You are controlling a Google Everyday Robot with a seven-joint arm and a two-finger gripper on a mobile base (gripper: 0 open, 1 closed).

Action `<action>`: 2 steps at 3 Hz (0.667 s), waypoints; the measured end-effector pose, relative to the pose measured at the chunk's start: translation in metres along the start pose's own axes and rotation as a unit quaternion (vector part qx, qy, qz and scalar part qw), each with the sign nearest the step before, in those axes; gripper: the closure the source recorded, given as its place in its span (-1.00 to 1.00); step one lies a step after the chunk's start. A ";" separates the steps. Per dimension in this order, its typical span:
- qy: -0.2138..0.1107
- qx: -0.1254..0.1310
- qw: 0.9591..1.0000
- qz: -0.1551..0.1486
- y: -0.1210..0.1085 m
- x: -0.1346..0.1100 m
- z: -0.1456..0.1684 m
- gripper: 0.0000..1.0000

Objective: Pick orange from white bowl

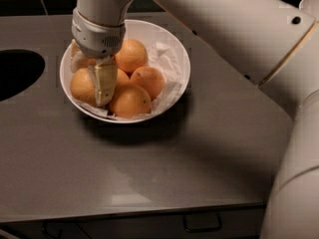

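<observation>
The white bowl lined with crumpled paper sits at the back of the grey counter and holds several oranges. My gripper reaches down into its left side. One pale finger stands between the left, paler orange and the middle fruits. The other finger is by the bowl's left rim. The fingers are apart and straddle the top of that left orange. The wrist hides the back left of the bowl. A front orange with a dark speck lies beside the finger.
A dark round opening is cut into the counter at the left. My white arm crosses the upper right. A drawer handle shows below the counter's front edge.
</observation>
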State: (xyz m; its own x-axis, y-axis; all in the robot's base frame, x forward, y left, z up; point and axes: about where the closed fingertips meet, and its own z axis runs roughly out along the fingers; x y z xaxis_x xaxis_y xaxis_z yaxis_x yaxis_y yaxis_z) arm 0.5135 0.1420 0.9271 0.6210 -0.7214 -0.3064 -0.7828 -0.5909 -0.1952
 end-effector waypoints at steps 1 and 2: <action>0.000 0.000 1.000 0.000 0.000 0.000 0.000 -0.06; 0.000 0.000 1.000 0.000 0.000 0.000 0.000 0.22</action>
State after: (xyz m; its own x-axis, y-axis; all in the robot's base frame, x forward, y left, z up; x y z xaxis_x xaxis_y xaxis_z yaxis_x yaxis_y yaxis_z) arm 0.5135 0.1420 0.9271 0.6210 -0.7214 -0.3064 -0.7828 -0.5909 -0.1953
